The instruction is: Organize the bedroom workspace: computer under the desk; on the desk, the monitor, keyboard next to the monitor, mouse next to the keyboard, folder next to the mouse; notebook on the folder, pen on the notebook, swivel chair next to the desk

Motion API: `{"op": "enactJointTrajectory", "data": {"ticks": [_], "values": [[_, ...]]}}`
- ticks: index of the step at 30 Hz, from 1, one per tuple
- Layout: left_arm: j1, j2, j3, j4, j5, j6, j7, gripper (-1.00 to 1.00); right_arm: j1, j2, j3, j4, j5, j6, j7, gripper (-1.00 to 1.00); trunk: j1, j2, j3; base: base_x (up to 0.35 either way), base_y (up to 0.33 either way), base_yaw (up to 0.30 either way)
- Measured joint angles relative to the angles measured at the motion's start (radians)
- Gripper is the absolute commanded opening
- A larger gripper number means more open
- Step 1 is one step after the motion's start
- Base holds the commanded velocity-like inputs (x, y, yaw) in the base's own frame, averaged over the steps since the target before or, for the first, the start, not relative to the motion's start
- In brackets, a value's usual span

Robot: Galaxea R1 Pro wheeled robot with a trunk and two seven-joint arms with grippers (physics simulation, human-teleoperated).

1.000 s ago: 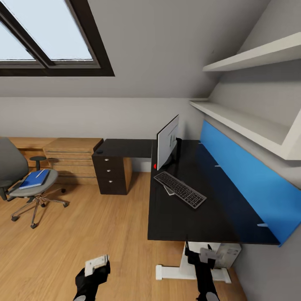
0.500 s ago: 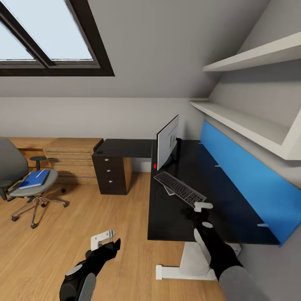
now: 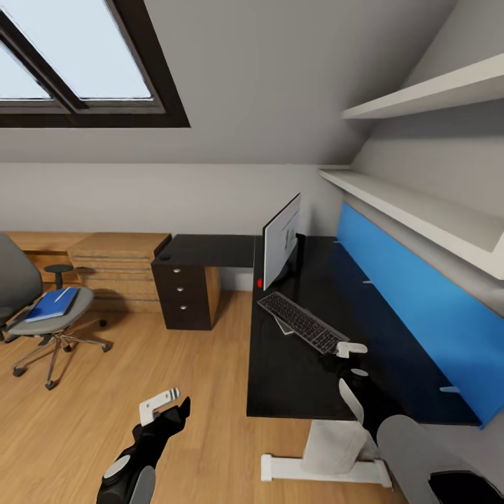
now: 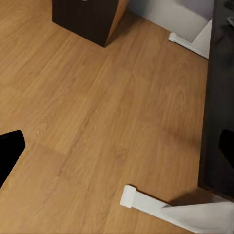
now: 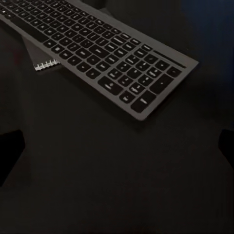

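Observation:
The desk (image 3: 301,378) has a glossy black top, with the monitor (image 3: 282,236) standing edge-on on it. In front of it the keyboard (image 3: 302,322) (image 5: 97,53) lies slantwise, resting on the dark notebook (image 3: 281,324) (image 5: 41,61). A small black mouse (image 3: 164,257) sits at the desk's far left corner. My right gripper (image 3: 350,348) (image 5: 117,156) hovers open just above the desk at the keyboard's near end. My left gripper (image 3: 159,404) (image 4: 117,156) is open over the wood floor. At far left the swivel chair (image 3: 28,280) carries the blue folder (image 3: 50,306) and the pen (image 3: 63,295). The computer is hidden.
A dark drawer unit (image 3: 183,294) stands under the desk's left wing, beside low light-wood cabinets (image 3: 112,269). A blue wall panel (image 3: 420,308) and white shelves (image 3: 413,210) line the right wall. The desk's white foot (image 3: 329,470) (image 4: 146,201) lies on the floor.
My right arm has risen from below the desk edge to above the desk top, stopping at the keyboard's near end. The left arm lifted a little. The view shifted slightly.

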Motion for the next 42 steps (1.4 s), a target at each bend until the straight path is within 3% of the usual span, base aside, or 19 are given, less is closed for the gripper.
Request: {"op": "enactJointTrajectory", "data": {"ticks": [28, 34, 36, 42], "values": [[0.000, 0.000, 0.000, 0.008, -0.002, -0.011, 0.003, 1.00, -0.001, -0.008, 0.003, -0.028, 0.000, -0.015, -0.001, 1.00, 0.000, 0.000, 0.000, 0.315, -0.012, 0.026], [0.000, 0.002, 0.001, 0.003, -0.004, -0.012, 0.003, 1.00, 0.000, -0.007, 0.004, -0.028, 0.000, -0.055, -0.002, 1.00, 0.000, 0.000, 0.000, 0.112, -0.033, 0.148], [0.000, 0.007, 0.000, 0.001, -0.027, -0.011, 0.003, 1.00, 0.000, -0.006, 0.003, -0.029, 0.000, -0.062, -0.002, 1.00, 0.001, 0.000, 0.000, 0.007, -0.002, 0.011], [0.000, 0.008, 0.000, 0.000, -0.041, -0.011, 0.002, 1.00, 0.000, -0.007, 0.002, -0.032, 0.000, -0.064, -0.002, 1.00, 0.001, 0.000, 0.000, 0.002, -0.001, 0.003]]}}
